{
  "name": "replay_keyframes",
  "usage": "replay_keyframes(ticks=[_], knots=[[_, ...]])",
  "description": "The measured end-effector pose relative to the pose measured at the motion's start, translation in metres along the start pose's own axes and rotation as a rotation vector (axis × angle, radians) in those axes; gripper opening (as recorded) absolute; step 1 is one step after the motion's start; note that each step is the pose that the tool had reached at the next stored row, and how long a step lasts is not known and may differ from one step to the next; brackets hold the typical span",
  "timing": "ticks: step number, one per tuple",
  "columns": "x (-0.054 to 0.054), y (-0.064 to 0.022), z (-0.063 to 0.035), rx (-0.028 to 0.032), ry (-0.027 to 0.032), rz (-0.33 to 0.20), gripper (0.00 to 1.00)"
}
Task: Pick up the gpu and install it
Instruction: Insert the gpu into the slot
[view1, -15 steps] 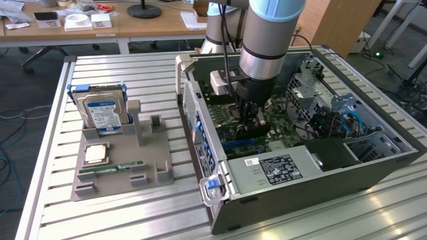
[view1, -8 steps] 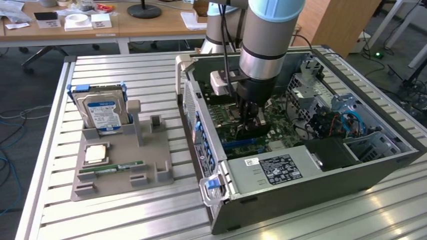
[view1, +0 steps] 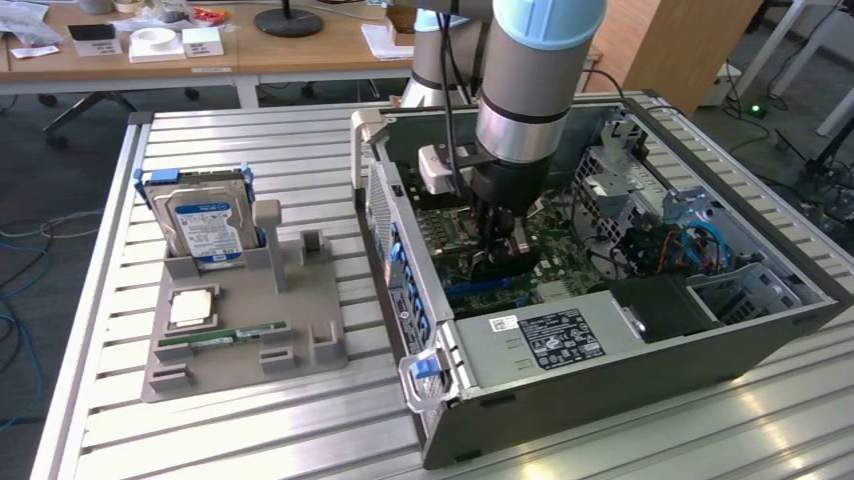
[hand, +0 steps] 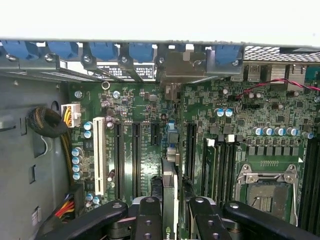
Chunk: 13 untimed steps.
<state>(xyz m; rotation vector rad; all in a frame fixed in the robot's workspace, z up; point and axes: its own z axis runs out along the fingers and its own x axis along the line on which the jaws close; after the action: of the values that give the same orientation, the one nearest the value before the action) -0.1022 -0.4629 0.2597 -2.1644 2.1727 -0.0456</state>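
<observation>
Computer case (view1: 641, 350) lies open on its side on the slatted table (view1: 747, 440), motherboard (hand: 145, 115) facing up. Inside that case, the arm's gripper (hand: 170, 212) hangs low over the expansion slots (hand: 127, 155), fingers (hand: 149, 220) clamped on the gpu (hand: 169, 192), held edge-on and upright above the board. Beside the case, the parts tray (view1: 240, 320) holds a hard drive (view1: 207, 225) and RAM stick (view1: 220, 337). Installation appears under way; seating likely demands the card edge squarely aligned with its slot, bracket toward the case's rear wall.
</observation>
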Motion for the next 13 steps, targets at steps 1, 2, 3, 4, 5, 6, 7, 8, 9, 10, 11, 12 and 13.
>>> replay_keyframes(ticks=[1,2,3,4,5,6,7,8,9,10,11,12,13], knots=[[0.0000,0.0002,0.0002,-0.0001,0.0002,0.001,0.26],[0.0001,0.0002,0.0001,-0.0001,0.0003,0.001,0.26],[0.0000,0.0002,0.0002,-0.0001,0.0003,0.001,0.26],[-0.0002,0.0003,0.0003,0.0001,0.0001,0.002,0.26],[-0.0005,0.0004,0.0004,0.0002,-0.0001,0.002,0.26],[-0.0008,0.0005,0.0004,0.0002,0.0000,0.003,0.26],[-0.0008,0.0005,0.0004,0.0002,0.0001,0.004,0.26],[-0.0008,0.0005,0.0003,0.0002,0.0003,0.005,0.26],[-0.0008,0.0009,0.0003,0.0002,0.0004,0.006,0.26],[-0.0009,0.0015,0.0003,0.0003,0.0005,0.008,0.26],[-0.0010,0.0022,0.0002,0.0003,0.0007,0.009,0.26],[-0.0010,0.0031,0.0002,0.0004,0.0008,0.010,0.26],[-0.0011,0.0036,0.0002,0.0004,0.0009,0.012,0.26]])
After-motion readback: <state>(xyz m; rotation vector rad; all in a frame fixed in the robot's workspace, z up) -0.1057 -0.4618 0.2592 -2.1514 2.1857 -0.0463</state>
